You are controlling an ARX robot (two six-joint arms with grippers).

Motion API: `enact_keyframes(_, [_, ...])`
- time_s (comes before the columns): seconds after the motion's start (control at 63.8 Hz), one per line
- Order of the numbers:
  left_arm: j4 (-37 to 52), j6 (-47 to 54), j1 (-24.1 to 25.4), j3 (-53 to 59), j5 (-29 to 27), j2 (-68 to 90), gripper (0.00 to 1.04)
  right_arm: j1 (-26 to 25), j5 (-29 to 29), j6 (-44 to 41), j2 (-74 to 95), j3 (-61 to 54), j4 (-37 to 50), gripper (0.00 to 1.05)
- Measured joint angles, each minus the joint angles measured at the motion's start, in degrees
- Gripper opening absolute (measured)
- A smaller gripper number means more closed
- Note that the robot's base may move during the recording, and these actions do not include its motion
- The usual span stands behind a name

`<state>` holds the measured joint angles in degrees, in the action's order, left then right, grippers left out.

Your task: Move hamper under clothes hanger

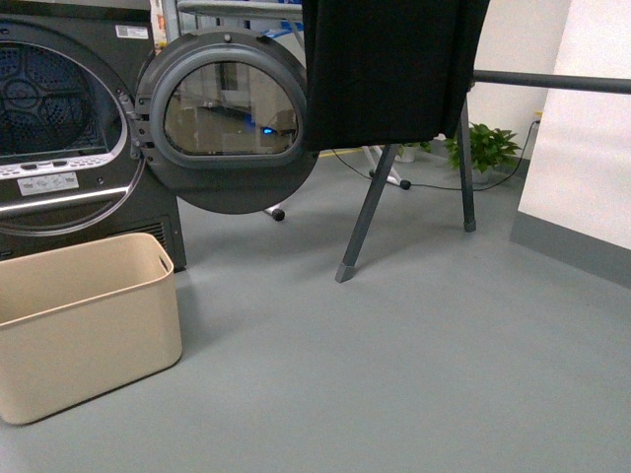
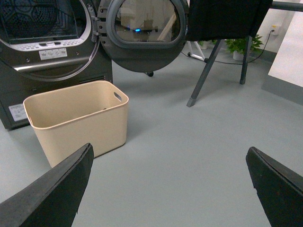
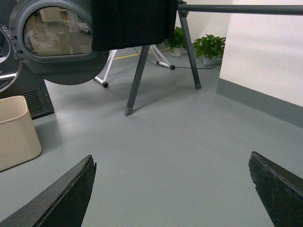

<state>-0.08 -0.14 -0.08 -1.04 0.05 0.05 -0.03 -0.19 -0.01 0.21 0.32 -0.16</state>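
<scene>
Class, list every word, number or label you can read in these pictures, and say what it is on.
No text is legible.
The drum sticker on the dryer: too blurred.
The top label: too small.
The low sticker: too blurred.
The hamper: no text.

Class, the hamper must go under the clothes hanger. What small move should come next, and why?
Probably reach the open left hand toward the rim of the hamper: it stands untouched by the dryer, well apart from the clothes hanger.

Beige hamper (image 1: 84, 325); dark grey clothes hanger (image 1: 367, 222); grey-blue floor (image 1: 414, 365).
</scene>
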Motion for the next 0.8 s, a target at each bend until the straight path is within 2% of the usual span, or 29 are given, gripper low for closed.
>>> enact_keyframes(0.799, [0.0, 0.0, 0.0, 0.0, -0.04, -0.02, 0.98, 0.02, 0.24, 0.0, 0.0, 0.0, 0.04, 0.97])
